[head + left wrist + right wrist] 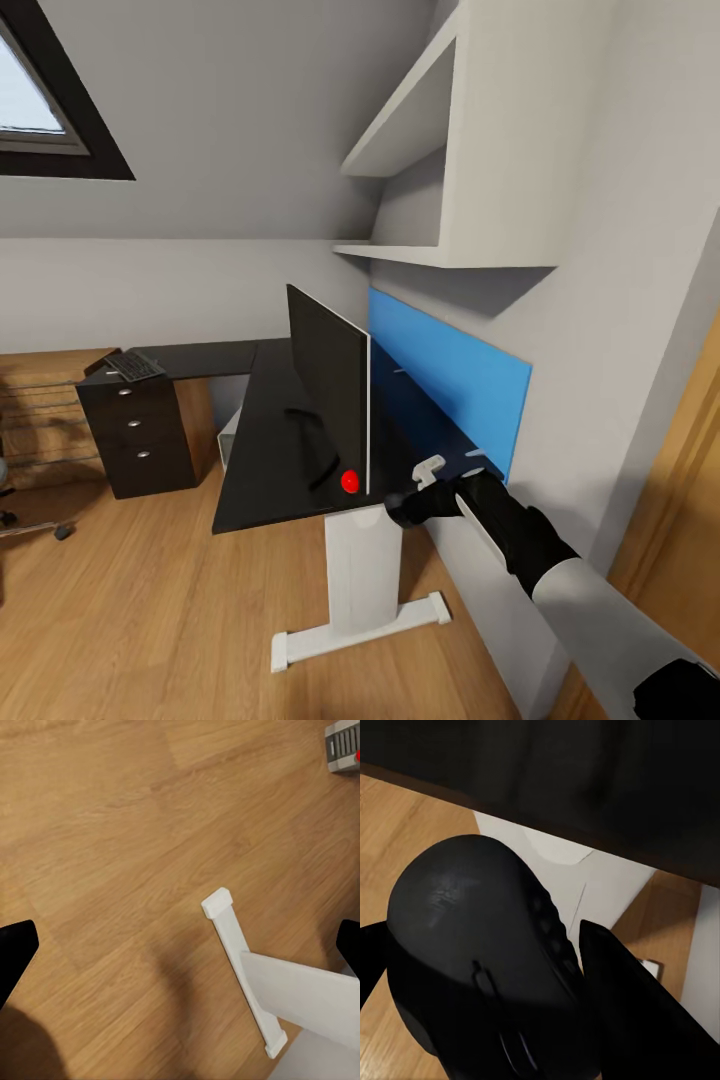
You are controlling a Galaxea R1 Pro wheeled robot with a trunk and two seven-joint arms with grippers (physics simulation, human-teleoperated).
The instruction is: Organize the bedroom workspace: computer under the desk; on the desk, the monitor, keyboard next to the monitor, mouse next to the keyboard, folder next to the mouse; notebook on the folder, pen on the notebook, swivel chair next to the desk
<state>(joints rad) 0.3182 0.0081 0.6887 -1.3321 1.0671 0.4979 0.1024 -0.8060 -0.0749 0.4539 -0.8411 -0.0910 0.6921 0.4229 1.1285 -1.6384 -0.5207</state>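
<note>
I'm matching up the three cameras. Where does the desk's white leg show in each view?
Head view: the white leg stands low in the centre, under the near end of the black desk top.
Left wrist view: the leg and its foot bar lie on the floor, seen from above.
Right wrist view: the leg is the pale upright behind the mouse.
Shared landmark: the light wood floor.

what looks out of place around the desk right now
The keyboard sits on the dark drawer unit at the far end, nowhere near the monitor. The mouse is in the right claw, off the desk.
</note>
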